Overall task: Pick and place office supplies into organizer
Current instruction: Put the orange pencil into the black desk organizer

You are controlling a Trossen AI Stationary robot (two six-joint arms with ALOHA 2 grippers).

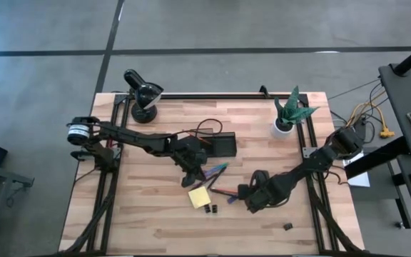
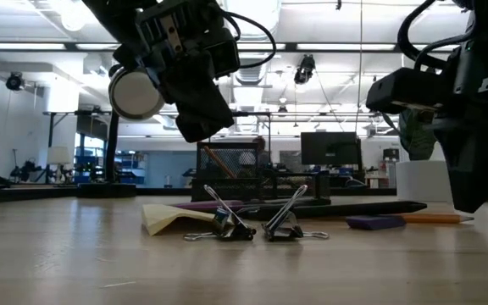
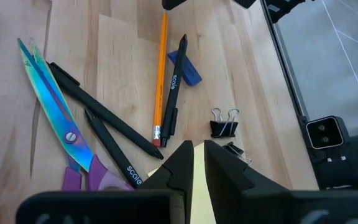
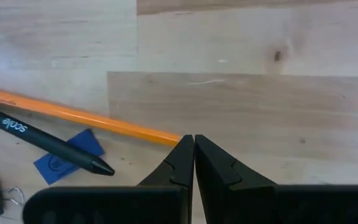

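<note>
Pale wooden planks make up the table [image 1: 148, 221], which sits in a black frame on a grey floor, with a large open workroom visible behind it in the low view. Near the middle of the boards lies the organizer [image 1: 222, 145], a dark rectangular box, with a black desk lamp [image 1: 143, 93] at the far left corner and a green potted plant [image 1: 290, 112] at the far right. The office supplies are scattered just in front of the organizer: scissors [image 3: 58, 121] with iridescent blades and purple handles, several black pens [image 3: 101, 115], a yellow pencil [image 3: 161, 68], a small blue-purple block [image 3: 187, 68], a yellow sticky-note pad [image 1: 198, 197] and black binder clips [image 2: 257, 222] — one more clip [image 1: 288, 227] lies well apart, nearer the table's front right. The left gripper [image 1: 191, 173] hangs above the far edge of the sticky-note pad, beside the scissors, its fingers [image 3: 178, 168] drawn to a narrow gap with nothing visibly between them. The right gripper [image 1: 251, 200] sits low over the table at the pencil's tip, its fingers [image 4: 182, 158] pressed together and empty — the pencil passes just beyond their tips.
</note>
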